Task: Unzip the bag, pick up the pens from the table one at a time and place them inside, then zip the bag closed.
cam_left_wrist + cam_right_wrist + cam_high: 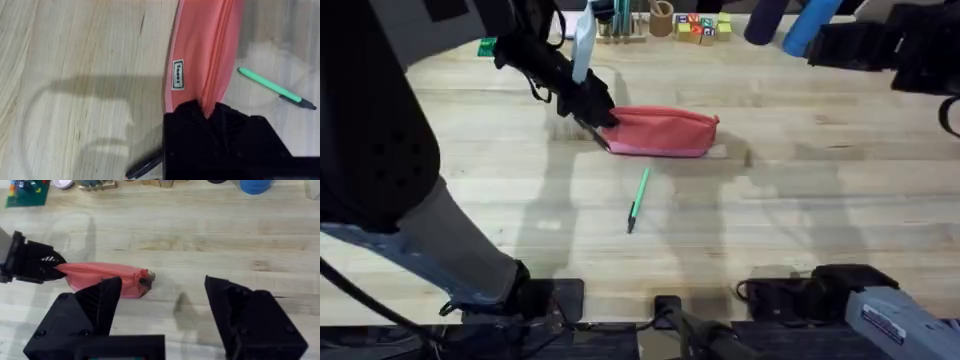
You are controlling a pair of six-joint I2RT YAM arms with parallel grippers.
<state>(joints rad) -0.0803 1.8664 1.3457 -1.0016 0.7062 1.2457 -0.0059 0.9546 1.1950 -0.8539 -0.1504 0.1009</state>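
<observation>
Overhead view: the left hand (592, 112) is gripping the pink pencil pouch (665, 132) at its end, probably to steady it; the right hand (162, 305) is waiting open, well apart from the green pen (637, 201).

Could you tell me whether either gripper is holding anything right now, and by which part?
The left gripper pinches the bag at its end; the right gripper is open and holds nothing.

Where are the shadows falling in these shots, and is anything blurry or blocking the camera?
Overhead: the left arm looms large, dark and blurred at the left, and soft shadows spread on the table around the bag and green pen. Left wrist: a broad arm-shaped shadow crosses the planks beside the bag. Right wrist: its own black fingers block the foreground.
</observation>
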